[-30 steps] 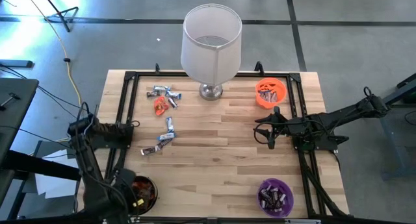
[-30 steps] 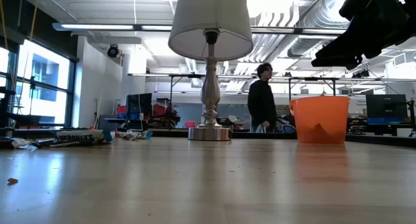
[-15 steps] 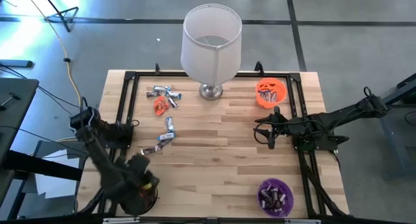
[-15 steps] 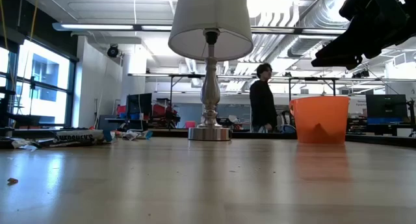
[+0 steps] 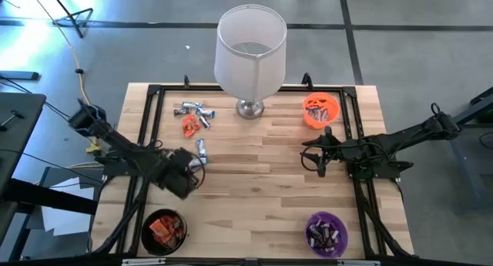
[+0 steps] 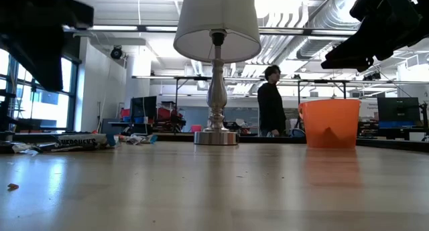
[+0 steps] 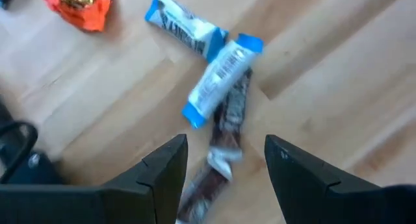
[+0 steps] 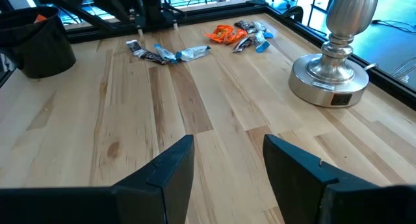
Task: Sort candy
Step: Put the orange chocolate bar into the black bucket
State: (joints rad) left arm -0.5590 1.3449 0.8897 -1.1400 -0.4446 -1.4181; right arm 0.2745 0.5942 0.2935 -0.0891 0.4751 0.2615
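Wrapped candy lies on the table's left half. A small heap (image 5: 193,109) and an orange piece (image 5: 189,126) are toward the far side. Nearer lie two blue-white bars (image 7: 218,81) and a dark brown bar (image 7: 227,123). My left gripper (image 7: 226,160) hovers open above the dark bar's near end, pointing steeply down, touching nothing; in the high view the left gripper (image 5: 183,176) covers that bar. My right gripper (image 8: 227,160) waits open and empty at the table's right side, right gripper (image 5: 318,159) aimed toward the left.
A black bowl (image 5: 163,229) with orange candy stands at the near left corner. A purple bowl (image 5: 326,232) is at the near right and an orange bowl (image 5: 320,110) at the far right. A white-shaded lamp (image 5: 248,50) stands at the far middle. A person (image 6: 271,100) walks beyond the table.
My left gripper has swung from above the black bowl toward the table's far edge and a little right. It has rolled its wrist and come down over the dark and blue-white bars. The bowl and its orange candy now show uncovered.
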